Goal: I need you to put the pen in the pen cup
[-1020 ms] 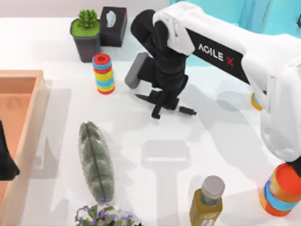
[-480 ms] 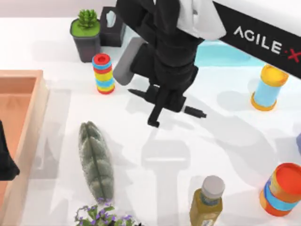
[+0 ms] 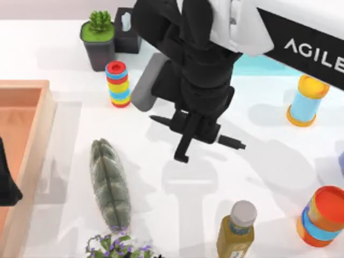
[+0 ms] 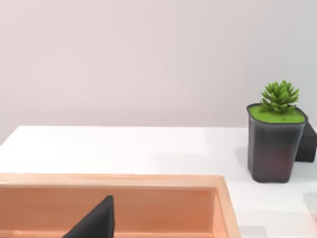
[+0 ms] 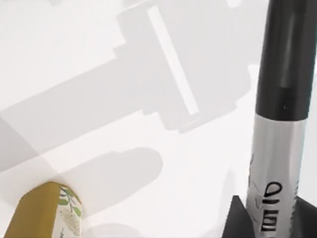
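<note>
Top view: right tool (image 3: 196,131) clamped on the pen (image 3: 231,142), label band hidden underneath.

Readable writing: one brand word on the right arm, and some unclear print on the pen.

On the white shell of the right arm (image 3: 301,43), at the far right of the top view, a black band carries white letters "AGILE", cut off by the picture's edge. In the right wrist view, the pen (image 5: 277,129) has black characters on its silver band, but they cannot be read with certainty.
</note>
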Controlling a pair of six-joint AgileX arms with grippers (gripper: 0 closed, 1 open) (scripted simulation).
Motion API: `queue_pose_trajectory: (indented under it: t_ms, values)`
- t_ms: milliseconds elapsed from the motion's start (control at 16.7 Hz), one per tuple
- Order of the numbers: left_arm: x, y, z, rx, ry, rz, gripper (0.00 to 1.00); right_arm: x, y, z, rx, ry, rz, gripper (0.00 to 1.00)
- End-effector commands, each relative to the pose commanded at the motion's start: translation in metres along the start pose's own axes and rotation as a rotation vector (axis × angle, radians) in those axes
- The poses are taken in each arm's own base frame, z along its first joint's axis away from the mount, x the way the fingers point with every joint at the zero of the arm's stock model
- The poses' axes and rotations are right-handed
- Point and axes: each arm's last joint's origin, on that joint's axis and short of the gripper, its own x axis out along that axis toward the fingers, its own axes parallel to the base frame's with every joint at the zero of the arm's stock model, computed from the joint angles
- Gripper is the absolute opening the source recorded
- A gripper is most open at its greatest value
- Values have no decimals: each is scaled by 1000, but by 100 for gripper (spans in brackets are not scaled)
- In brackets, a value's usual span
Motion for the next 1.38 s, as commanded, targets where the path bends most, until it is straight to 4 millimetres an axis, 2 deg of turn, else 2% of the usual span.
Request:
queue_pose_trajectory:
  t_ms: [120,240,360,480,600,720,900,1020,1140,1260,1380]
  values:
    - [0,0,0,0,0,0,100,1,-4,-1,6,-9,7,0]
    - [0,0,0,0,0,0,100,4,-22,-8,40,-58,37,0]
    - [0,0,0,0,0,0,100,9,-54,-23,100,-151,82,0]
    - [0,0,0,0,0,0,100,13,-96,-48,175,-297,124,0]
    - [0,0,0,0,0,0,100,14,-139,-84,241,-492,151,0]
    - [0,0,0,0,0,0,100,12,-176,-131,275,-718,149,0]
    - [0,0,0,0,0,0,100,13,-210,-215,255,-1047,95,0]
    - [0,0,0,0,0,0,100,20,-213,-272,215,-1220,51,0]
    - [0,0,0,0,0,0,100,33,-203,-323,181,-1350,21,0]
    - [0,0,0,0,0,0,100,51,-183,-364,172,-1443,9,0]
    - [0,0,0,0,0,0,100,68,-160,-394,186,-1509,5,0]
